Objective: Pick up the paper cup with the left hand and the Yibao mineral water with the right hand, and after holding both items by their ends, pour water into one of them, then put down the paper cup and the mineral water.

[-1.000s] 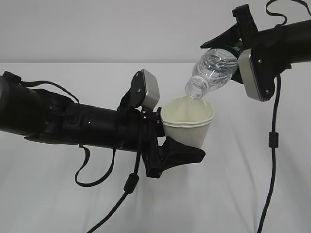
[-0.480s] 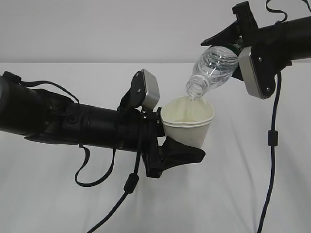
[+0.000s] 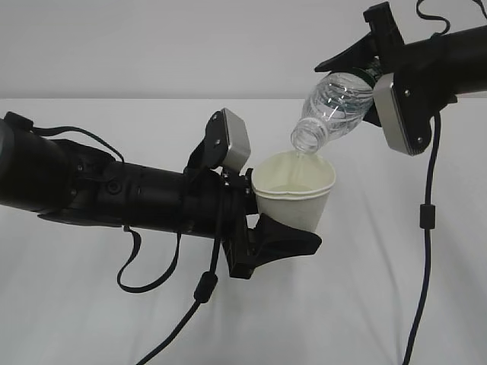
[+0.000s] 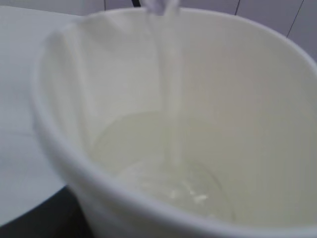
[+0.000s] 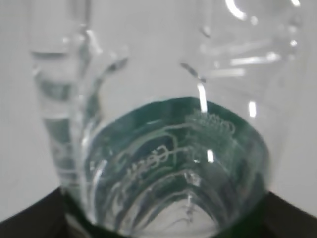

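White tabletop (image 3: 365,304), pale wall behind.
Item 1: paper cup (image 3: 295,194), upright, held off table in left gripper (image 3: 268,220), fingers clamped on cup's lower body. Wrist cam: cream inside, shallow water at bottom, thin stream falling in.
Item 2: Yibao mineral water (image 3: 329,112), capless, tilted neck-down, mouth just above cup rim. Right gripper (image 3: 374,72) grips bottle's base end, fingers closed on it; green label at that end.
Black cables (image 3: 424,228) hang from both arms.
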`<state>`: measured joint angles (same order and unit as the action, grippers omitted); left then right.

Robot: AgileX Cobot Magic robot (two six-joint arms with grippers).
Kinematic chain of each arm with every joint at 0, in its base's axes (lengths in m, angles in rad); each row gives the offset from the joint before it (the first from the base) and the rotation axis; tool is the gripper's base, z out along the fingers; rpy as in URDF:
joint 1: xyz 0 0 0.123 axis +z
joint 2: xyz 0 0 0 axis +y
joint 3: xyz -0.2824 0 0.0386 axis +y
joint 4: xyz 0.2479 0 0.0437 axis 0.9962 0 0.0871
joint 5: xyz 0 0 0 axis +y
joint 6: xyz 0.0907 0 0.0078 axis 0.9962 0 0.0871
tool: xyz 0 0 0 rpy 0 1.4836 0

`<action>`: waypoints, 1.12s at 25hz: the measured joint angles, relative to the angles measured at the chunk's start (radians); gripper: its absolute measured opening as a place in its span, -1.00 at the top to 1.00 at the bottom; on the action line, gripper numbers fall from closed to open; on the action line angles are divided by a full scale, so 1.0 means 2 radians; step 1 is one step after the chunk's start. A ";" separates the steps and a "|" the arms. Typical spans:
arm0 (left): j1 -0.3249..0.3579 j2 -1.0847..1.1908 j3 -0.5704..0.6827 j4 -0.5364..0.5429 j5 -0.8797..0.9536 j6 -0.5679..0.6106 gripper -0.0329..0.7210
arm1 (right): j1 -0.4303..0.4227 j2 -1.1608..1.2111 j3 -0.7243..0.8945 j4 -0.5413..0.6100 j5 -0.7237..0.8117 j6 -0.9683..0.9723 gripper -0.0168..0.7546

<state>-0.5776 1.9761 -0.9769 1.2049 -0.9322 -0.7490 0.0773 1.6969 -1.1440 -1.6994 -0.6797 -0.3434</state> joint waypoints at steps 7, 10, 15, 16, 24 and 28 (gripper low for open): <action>0.000 0.000 0.000 0.000 0.000 0.000 -0.30 | 0.000 0.000 -0.001 -0.002 0.001 0.001 -0.24; 0.000 0.000 0.000 0.000 0.001 0.000 -0.30 | 0.000 -0.001 -0.001 -0.003 0.001 0.001 -0.24; 0.000 0.000 0.000 0.000 0.001 0.000 -0.30 | 0.000 -0.004 -0.002 -0.003 0.001 0.001 -0.24; 0.000 0.000 0.000 0.000 0.001 0.000 -0.30 | 0.000 -0.004 -0.002 -0.004 0.001 0.001 -0.24; 0.000 0.000 0.000 0.000 0.001 0.000 -0.30 | 0.000 -0.005 -0.004 -0.004 0.002 0.001 -0.24; 0.000 0.000 0.000 0.000 0.001 0.000 -0.30 | 0.000 -0.005 -0.004 -0.004 0.002 0.001 -0.24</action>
<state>-0.5776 1.9761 -0.9769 1.2049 -0.9307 -0.7490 0.0773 1.6866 -1.1527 -1.7080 -0.6757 -0.3408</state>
